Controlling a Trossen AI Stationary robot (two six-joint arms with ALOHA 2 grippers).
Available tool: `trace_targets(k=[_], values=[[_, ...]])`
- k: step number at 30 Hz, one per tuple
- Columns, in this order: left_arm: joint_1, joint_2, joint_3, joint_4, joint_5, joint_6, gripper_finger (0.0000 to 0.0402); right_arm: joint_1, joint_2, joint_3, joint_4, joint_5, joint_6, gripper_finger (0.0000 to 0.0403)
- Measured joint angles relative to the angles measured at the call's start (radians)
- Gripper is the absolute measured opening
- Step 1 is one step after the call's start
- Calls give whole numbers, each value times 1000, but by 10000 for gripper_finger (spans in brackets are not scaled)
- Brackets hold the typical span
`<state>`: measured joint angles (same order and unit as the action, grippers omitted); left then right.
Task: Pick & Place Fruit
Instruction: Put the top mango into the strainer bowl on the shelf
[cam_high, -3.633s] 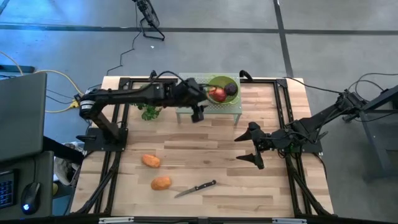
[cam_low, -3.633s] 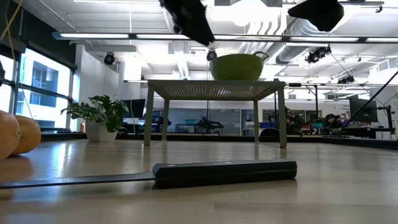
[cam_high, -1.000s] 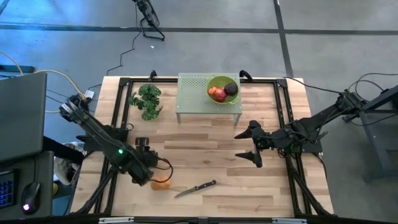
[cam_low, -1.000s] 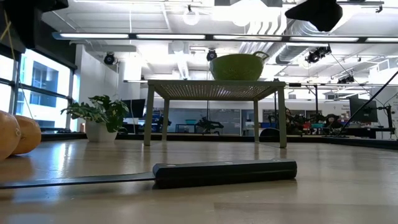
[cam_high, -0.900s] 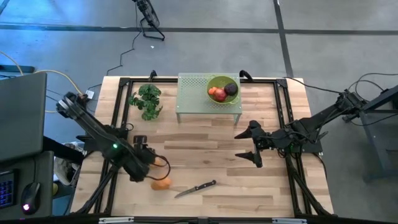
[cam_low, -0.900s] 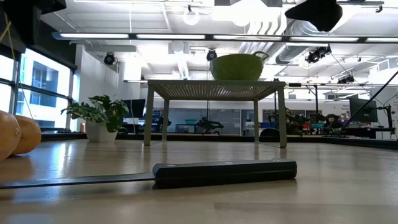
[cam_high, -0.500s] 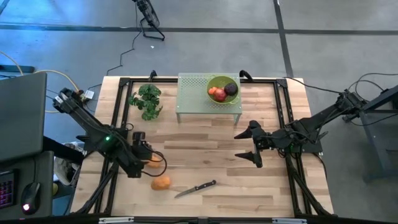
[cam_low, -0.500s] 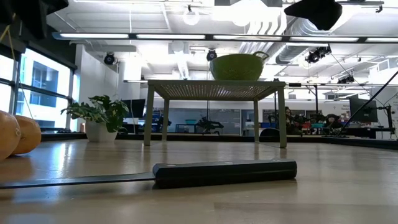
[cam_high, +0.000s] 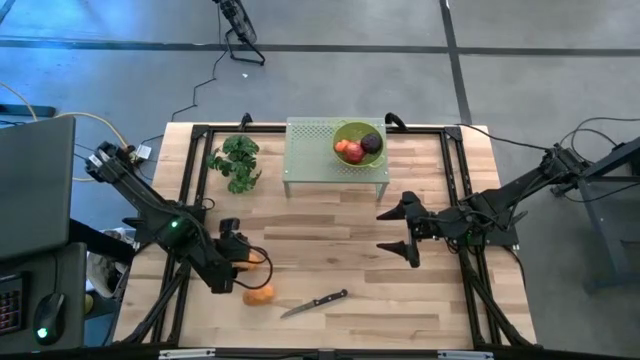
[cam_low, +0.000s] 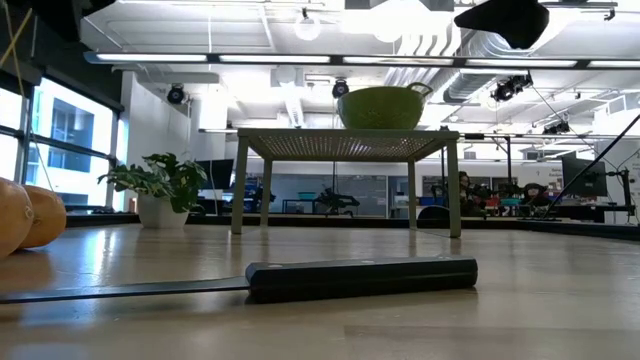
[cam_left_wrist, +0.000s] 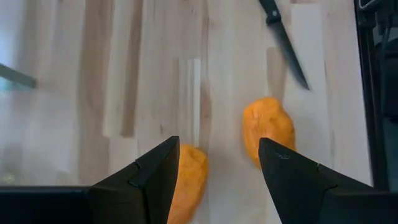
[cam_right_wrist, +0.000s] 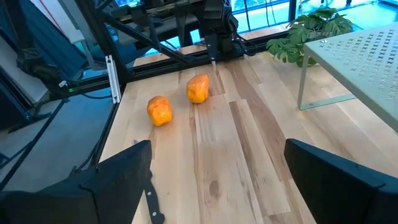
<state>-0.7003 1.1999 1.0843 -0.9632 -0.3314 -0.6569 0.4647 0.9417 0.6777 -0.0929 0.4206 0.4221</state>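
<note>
Table (cam_high: 330, 245): broad bare planks across the middle, black frame rails along both side edges. Plenty of free room between the arms.

Green perforated rack (cam_high: 310, 150) at the far edge, raised on legs. Any carry towards it needs to clear the deck height.

Green bowl (cam_high: 358, 128) on the rack's right end, already holding a red fruit (cam_high: 349, 152) and a dark purple fruit (cam_high: 371, 144).

Leafy bunch (cam_high: 235, 162) left of the rack, well off the likely path.

Two orange fruits near the front-left:
- far one (cam_left_wrist: 189, 177) under the left claw (cam_left_wrist: 217, 143), partly hidden behind one finger
- near one (cam_high: 259, 294) just beside it, apart, closer to the front edge

Probably light, firm, smooth-skinned and oval, so liable to roll or squirt out of a tip pinch. Best taken across the short axis at the widest belly, moderate squeeze. Hard to judge softness from here.

Left claw: fingers parted, gripping nothing, hovering over the far orange and offset to one side. Needs centring before the drop. Side rail close on its left, little slack there.

Right claw (cam_high: 388, 234): spread wide, empty, parked mid-table on the right, clear of the route.

Knife (cam_high: 315, 301) flat on the table, just right of the near orange. Worth avoiding on the sweep.
</note>
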Motion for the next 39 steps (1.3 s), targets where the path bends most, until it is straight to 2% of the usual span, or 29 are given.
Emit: trace_targets(k=[10,20,39], values=[[0,74,0,-9,-7,-91,214,0,0,0,8,0,0,362],[0,89,0,-40,33,159,214,0,0,0,7,0,0,362],[0,89,0,-26,21,160,214,0,0,0,1,-4,0,362]])
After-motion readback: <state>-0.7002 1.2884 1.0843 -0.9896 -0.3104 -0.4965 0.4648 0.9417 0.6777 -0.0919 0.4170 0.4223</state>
